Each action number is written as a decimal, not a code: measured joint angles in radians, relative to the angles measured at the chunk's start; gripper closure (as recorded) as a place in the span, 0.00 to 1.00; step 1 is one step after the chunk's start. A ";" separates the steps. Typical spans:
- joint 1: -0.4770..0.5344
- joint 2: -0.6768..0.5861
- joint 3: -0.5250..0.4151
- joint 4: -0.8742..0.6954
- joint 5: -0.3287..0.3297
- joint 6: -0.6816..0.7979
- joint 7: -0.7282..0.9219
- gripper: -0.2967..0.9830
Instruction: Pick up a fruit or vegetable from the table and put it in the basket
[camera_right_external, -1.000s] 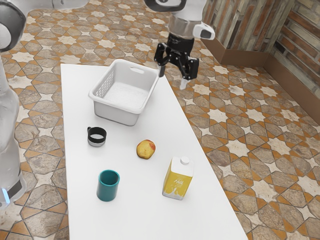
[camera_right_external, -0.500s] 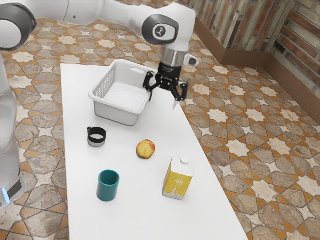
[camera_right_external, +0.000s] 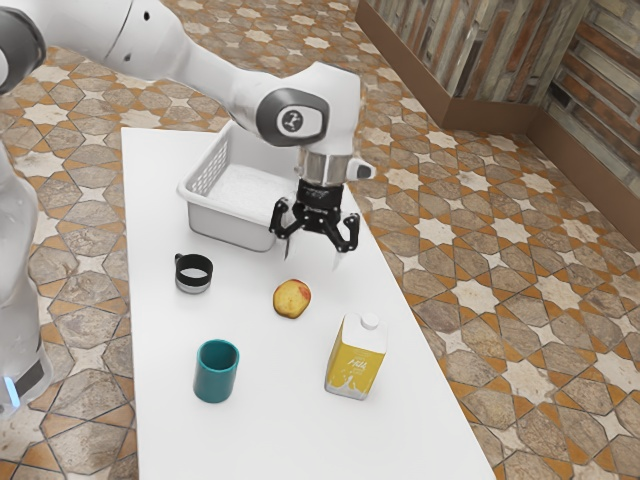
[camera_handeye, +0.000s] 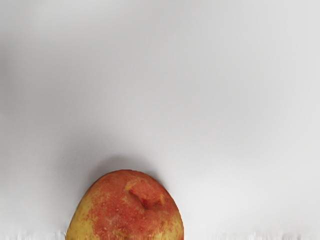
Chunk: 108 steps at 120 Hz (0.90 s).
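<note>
My gripper (camera_right_external: 313, 258) hangs above the white table with its fingers spread wide and nothing between them. In the exterior view the yellow-red fruit (camera_right_external: 292, 298) lies on the table, lower than the gripper and a little toward the exterior view's left. The wrist view has the same fruit (camera_handeye: 129, 209), its red side and stem hollow facing the camera. A white basket (camera_right_external: 228, 225) stands behind the gripper, partly covered by the arm and hand; the part of its inside that shows holds nothing.
A yellow and white milk carton (camera_right_external: 356, 358) stands near the table's edge on the exterior view's right. A teal cup (camera_right_external: 215, 372) and a black-and-grey mug (camera_right_external: 193, 275) are on the exterior view's left. The white table (camera_right_external: 270, 430) carries them all.
From beyond the basket's far right corner, my open gripper has come down and toward the fruit. The fruit, basket, carton and cups have stayed where they were.
</note>
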 joint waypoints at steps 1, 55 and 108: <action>-0.002 -0.010 0.000 -0.015 -0.001 0.004 -0.001 0.23; -0.022 -0.077 -0.004 -0.167 -0.024 0.103 -0.066 0.23; -0.037 -0.057 -0.031 -0.175 -0.017 0.128 -0.071 0.23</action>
